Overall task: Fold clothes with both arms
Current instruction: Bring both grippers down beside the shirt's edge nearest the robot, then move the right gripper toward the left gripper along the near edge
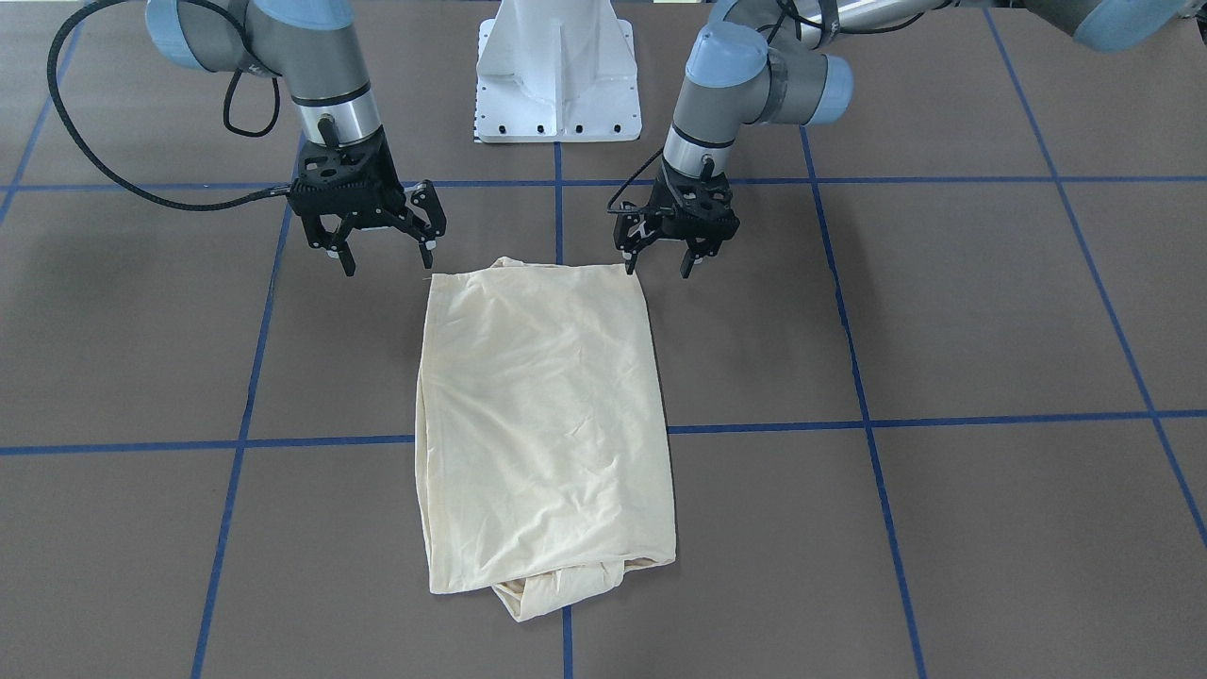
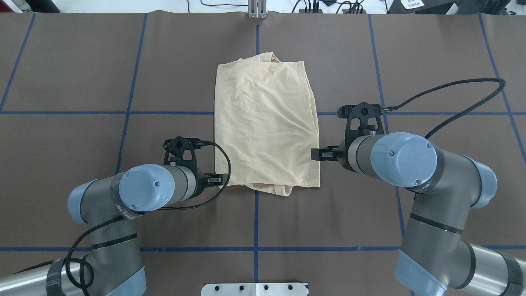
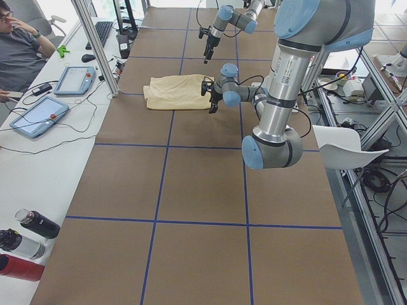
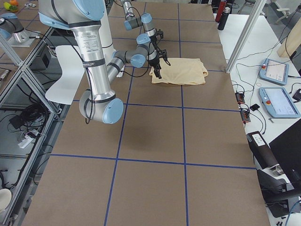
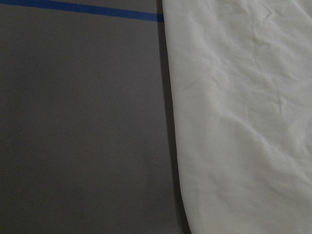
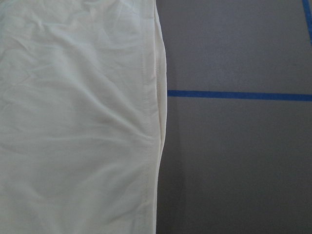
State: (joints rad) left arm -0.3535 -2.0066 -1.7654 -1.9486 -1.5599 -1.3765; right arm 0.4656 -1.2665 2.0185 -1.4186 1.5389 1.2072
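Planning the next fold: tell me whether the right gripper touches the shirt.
Apart. The exterior left view shows bare table between the right gripper and the far edge of the shirt.

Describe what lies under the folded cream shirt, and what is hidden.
The shirt rests on the brown table; a blue tape line runs in under both long edges. Bunched inner layers peek out at both short ends. Whatever else is folded inside is covered.
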